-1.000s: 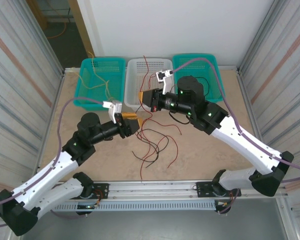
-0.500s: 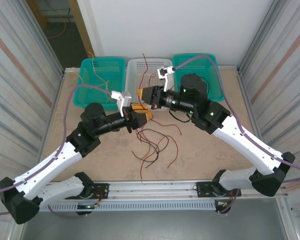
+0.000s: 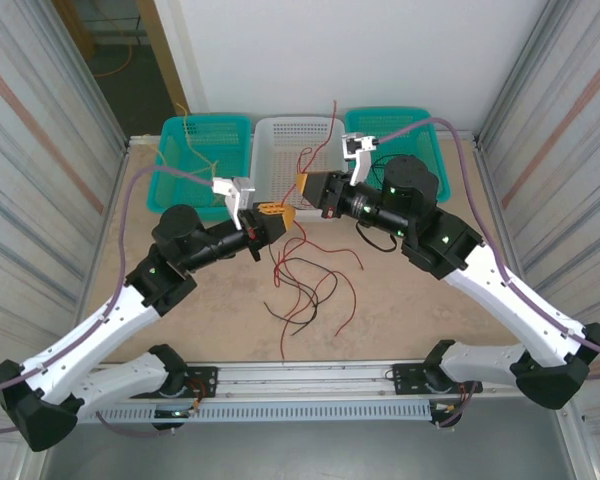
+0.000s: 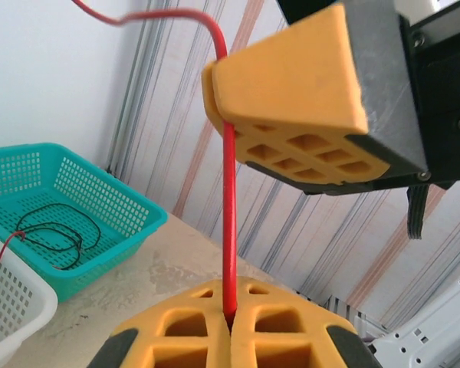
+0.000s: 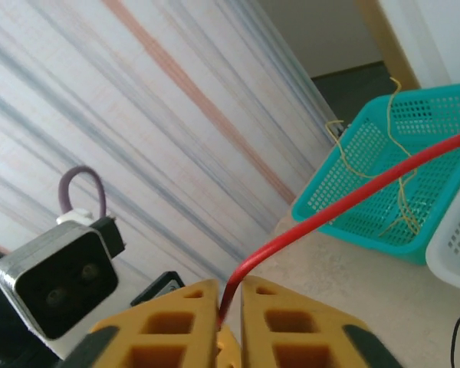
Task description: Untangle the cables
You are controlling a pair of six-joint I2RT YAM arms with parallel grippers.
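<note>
Red cable (image 4: 228,192): light, limp and slick. We'd pinch it near an end and pull gently. Left claw (image 4: 230,326) is clamped on it. Right claw (image 5: 230,295) fingers sit barely apart around the same strand, and we can't tell if it grips. Tangle (image 3: 305,285) lies on the bench (image 3: 410,300), its red and black strands uncountable. One white basket (image 3: 270,150), two teal baskets (image 3: 195,125).

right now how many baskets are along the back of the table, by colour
teal baskets: 2 (left, right)
white basket: 1
total: 3
</note>
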